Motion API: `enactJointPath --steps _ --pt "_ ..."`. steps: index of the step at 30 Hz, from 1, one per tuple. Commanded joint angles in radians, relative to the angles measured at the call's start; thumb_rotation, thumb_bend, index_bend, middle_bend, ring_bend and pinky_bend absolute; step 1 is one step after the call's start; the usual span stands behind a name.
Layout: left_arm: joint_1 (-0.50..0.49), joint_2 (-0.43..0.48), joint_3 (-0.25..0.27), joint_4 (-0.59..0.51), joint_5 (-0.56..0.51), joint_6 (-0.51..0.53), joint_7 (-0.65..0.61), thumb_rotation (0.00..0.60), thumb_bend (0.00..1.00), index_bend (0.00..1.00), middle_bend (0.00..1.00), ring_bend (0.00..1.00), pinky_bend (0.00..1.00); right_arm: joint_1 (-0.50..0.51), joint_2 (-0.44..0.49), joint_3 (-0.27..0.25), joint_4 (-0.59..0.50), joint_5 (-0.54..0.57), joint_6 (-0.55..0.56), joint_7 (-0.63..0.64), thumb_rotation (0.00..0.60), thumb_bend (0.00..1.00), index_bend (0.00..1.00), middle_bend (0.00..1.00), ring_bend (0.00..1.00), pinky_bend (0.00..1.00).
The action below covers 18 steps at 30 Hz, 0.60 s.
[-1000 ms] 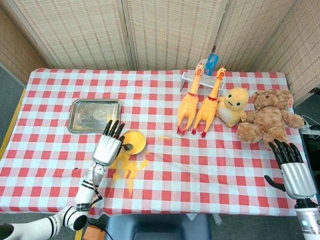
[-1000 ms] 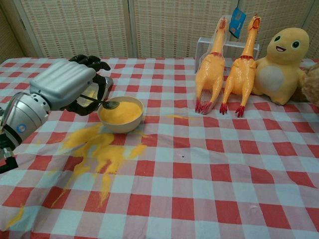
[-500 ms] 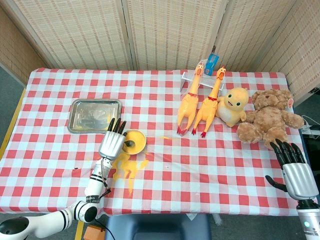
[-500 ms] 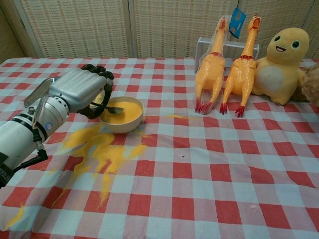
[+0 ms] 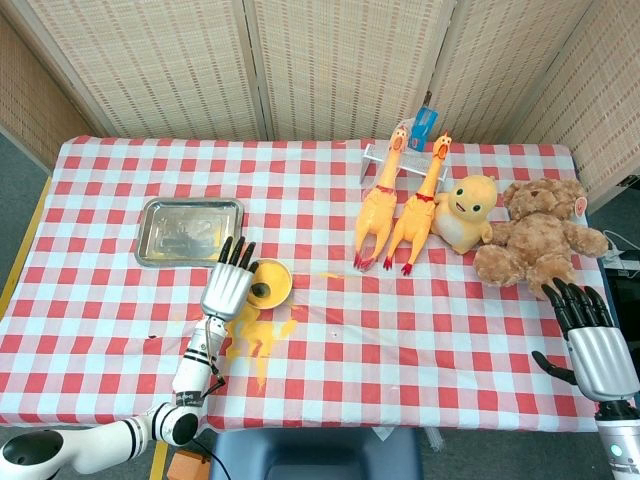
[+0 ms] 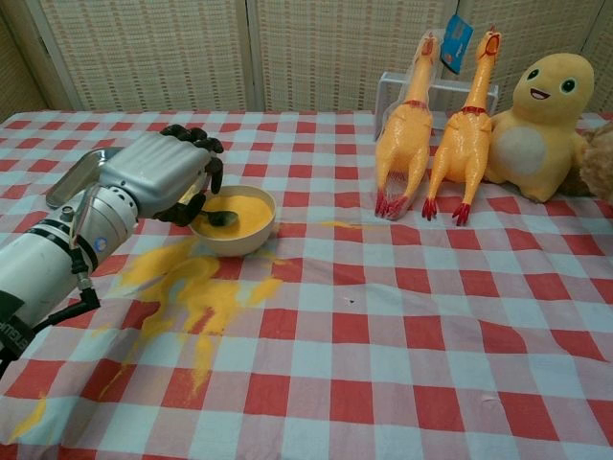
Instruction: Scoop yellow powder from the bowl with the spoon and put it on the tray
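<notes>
Left hand (image 6: 158,172) of ours grips the spoon (image 6: 216,218), its tip dipped into the bowl (image 6: 235,233) of yellow powder (image 6: 244,208). Our tray (image 5: 190,229) sits at the bowl's ten o'clock. Our right hand (image 5: 591,338) hangs with fingers spread, holding nothing.

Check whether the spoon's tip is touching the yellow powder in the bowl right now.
Touching. In the chest view the spoon, held by the left hand, has its dark tip lying on the yellow powder inside the bowl, with no gap visible.

Head view looks steeply down over the whole desk (image 5: 330,350); chest view sits low, close, facing forward; both share the bowl (image 5: 270,283)
</notes>
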Motion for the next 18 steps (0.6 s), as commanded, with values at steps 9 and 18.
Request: enactJointPath --steps 9,18 --pt "0.060 0.083 0.059 -0.047 0.078 0.109 -0.094 0.600 0.50 0.47 0.11 0.00 0.10 -0.006 0.005 -0.012 -0.008 -0.027 0.012 0.004 0.600 0.11 0.00 0.00 0.00 0.00" --pt "0.117 0.134 0.110 0.054 0.127 0.148 -0.241 0.600 0.48 0.38 0.09 0.00 0.08 -0.021 0.004 -0.027 -0.020 -0.063 0.042 -0.011 0.600 0.11 0.00 0.00 0.00 0.00"
